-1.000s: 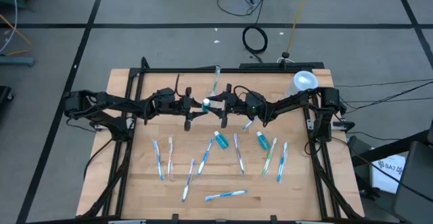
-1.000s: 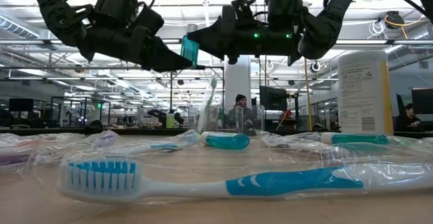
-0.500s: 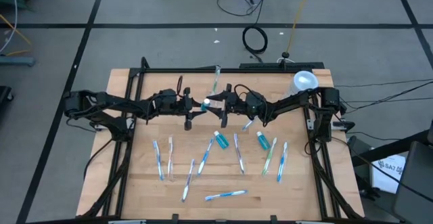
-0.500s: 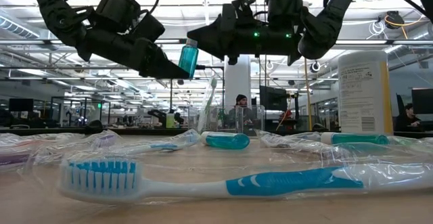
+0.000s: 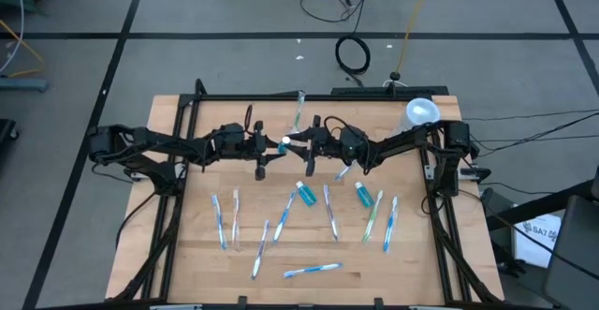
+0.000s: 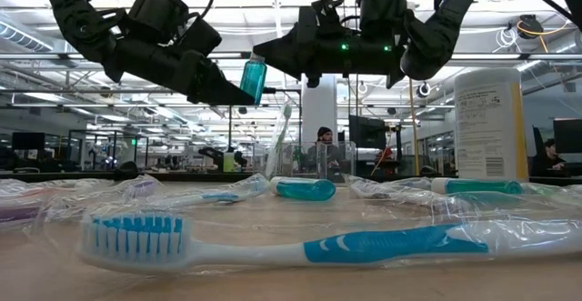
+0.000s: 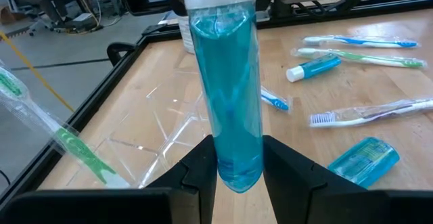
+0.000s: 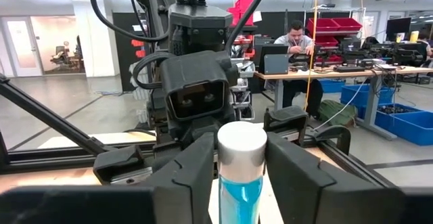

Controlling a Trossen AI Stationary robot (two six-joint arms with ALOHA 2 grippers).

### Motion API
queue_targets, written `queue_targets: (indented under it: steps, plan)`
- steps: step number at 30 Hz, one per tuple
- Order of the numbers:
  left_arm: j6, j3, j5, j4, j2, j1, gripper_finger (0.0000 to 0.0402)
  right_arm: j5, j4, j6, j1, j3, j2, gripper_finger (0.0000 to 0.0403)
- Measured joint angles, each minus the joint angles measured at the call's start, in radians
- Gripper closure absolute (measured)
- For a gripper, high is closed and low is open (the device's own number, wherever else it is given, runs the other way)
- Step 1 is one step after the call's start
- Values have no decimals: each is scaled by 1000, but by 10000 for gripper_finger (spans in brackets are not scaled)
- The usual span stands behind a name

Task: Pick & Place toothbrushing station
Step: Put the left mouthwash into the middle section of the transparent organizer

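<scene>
Handover of mouthwash bottle above mid-table

Left gripper hangs over the middle of the table, its fingers clamped on the base of a small bottle of blue liquid, held clear of the wood. Beyond it, at the far edge near the centre, stands the toothbrushing station, apart from both grippers, with one green toothbrush leaning up out of it. Right gripper faces the left one, a finger on either side of the bottle's white cap. I cannot tell whether they are pressing it yet.

The step looks like a pass from left to right. To do it well, the right fingers should seat squarely on the cap or just below it and grip firmly before the left lets go. The left should then open fully and draw straight back, so the bottle neither twists nor drops onto the brushes beneath.

Counted across the table:
- Eight wrapped toothbrushes lie in front of the arms.
- A ninth seems partly hidden under the right arm.
- One stands in the station.
- Two teal bottles lie among them.
- One bottle is in the air.
- One whitish cylinder stands at the far right corner.
</scene>
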Motion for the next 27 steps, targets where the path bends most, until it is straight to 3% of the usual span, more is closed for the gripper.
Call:
queue_targets:
  steps: [6, 23, 27]
  plan:
    - [0, 0, 0, 0, 0, 0, 293, 0, -7, 0, 0, 0, -1, 305]
    - [-3, -2, -5, -10, 1, 0, 292, -4, -47, 1, -12, 1, -2, 304]
    - [-3, -2, -41, -30, 1, -1, 269, -2, -60, 11, -14, 1, -2, 304]
